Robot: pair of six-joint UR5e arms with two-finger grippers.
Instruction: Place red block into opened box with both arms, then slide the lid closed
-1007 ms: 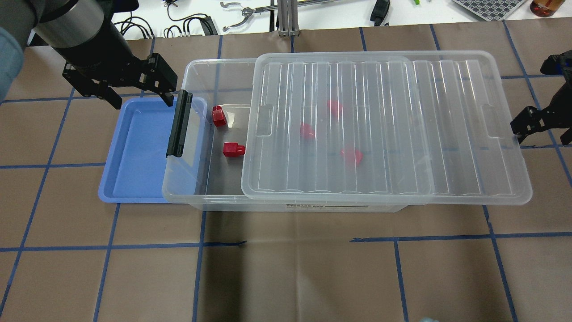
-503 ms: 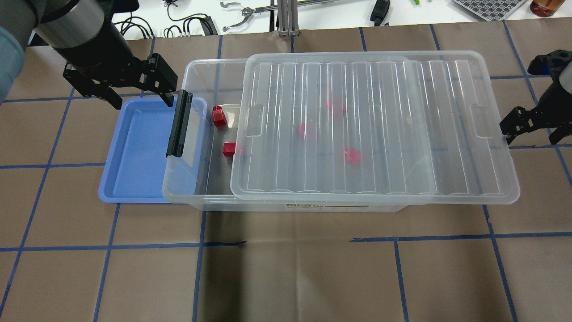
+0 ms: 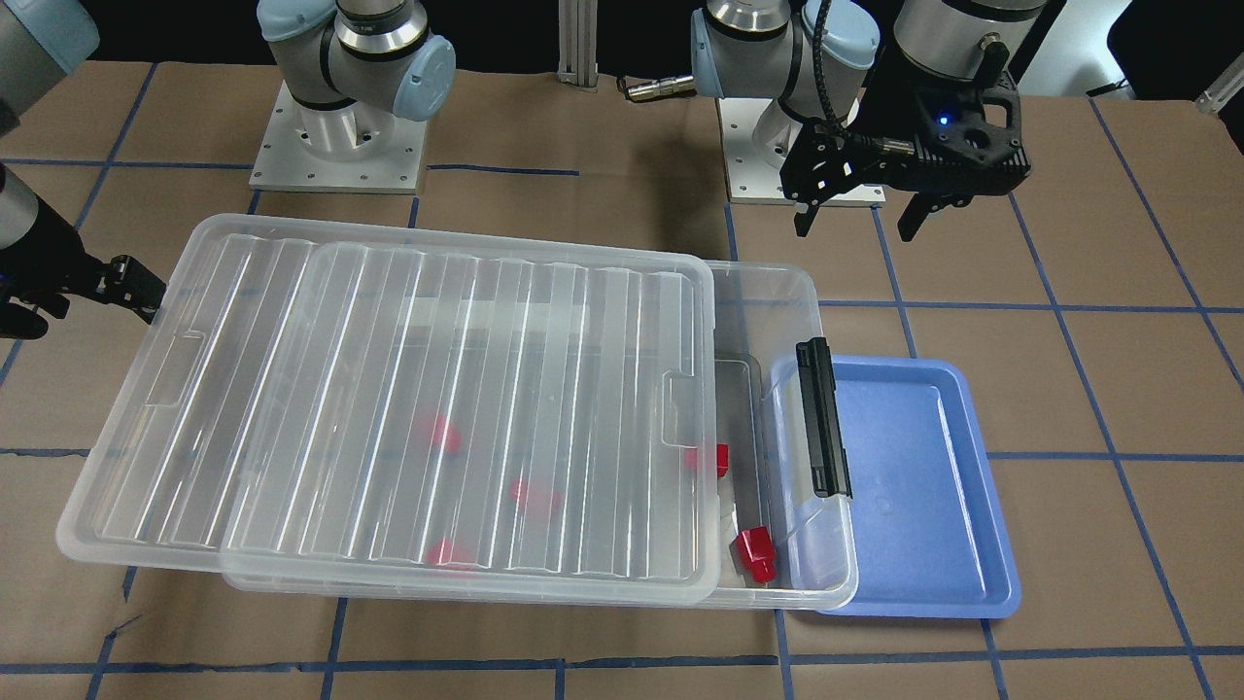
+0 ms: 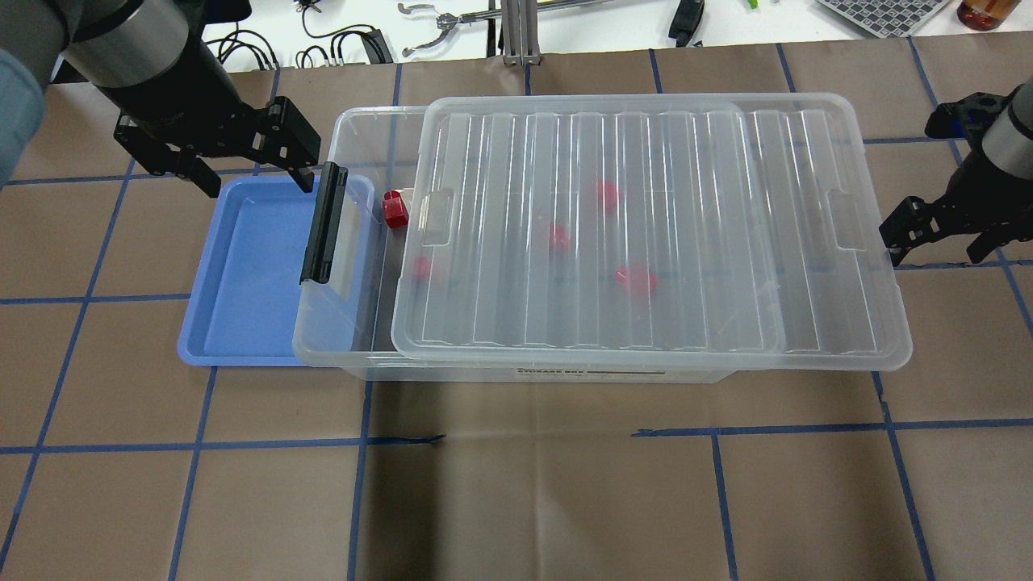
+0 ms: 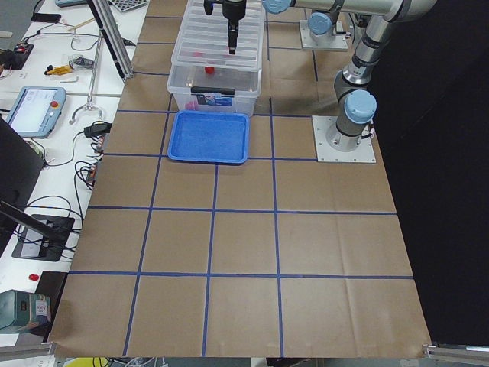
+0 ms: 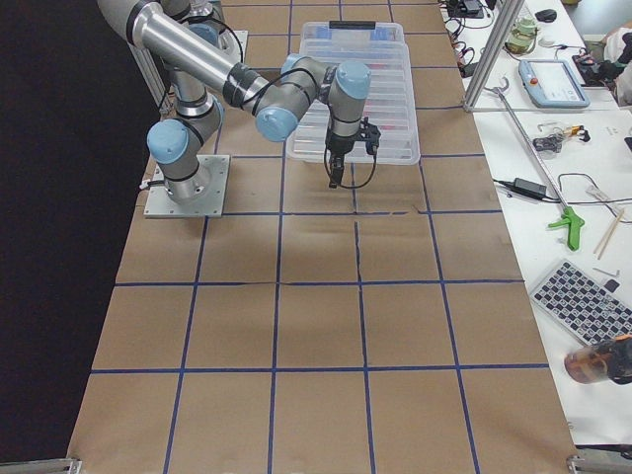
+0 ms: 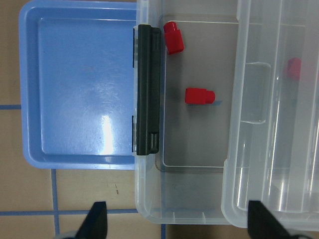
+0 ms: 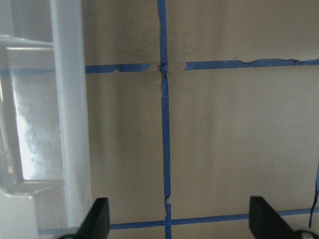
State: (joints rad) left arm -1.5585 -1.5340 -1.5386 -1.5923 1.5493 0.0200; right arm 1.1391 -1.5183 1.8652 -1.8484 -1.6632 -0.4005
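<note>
The clear box (image 4: pixel 355 121) lies lengthwise on the table, its black latch bar (image 4: pixel 323 224) on the left end. The ribbed lid (image 4: pixel 726 242) rests on it, leaving a strip open at that end. One red block (image 4: pixel 395 210) lies uncovered in the strip and several more show blurred through the lid. My right gripper (image 4: pixel 940 244) is open, with one finger at the lid's right short edge (image 8: pixel 67 124). Open too, my left gripper (image 4: pixel 257 184) hovers over the back of the blue tray, holding nothing. The left wrist view has two red blocks (image 7: pixel 199 96) beside the latch.
A blue tray (image 4: pixel 242 274) with nothing in it sits against the box's latch end, partly tucked under it. Cables and hand tools (image 4: pixel 436 32) lie on the white bench beyond the table's far edge. Blue tape lines grid the brown table cover.
The lid has slid left across the box, with my right gripper following at its right end. It now covers the second red block in the gap. My left arm has not moved.
</note>
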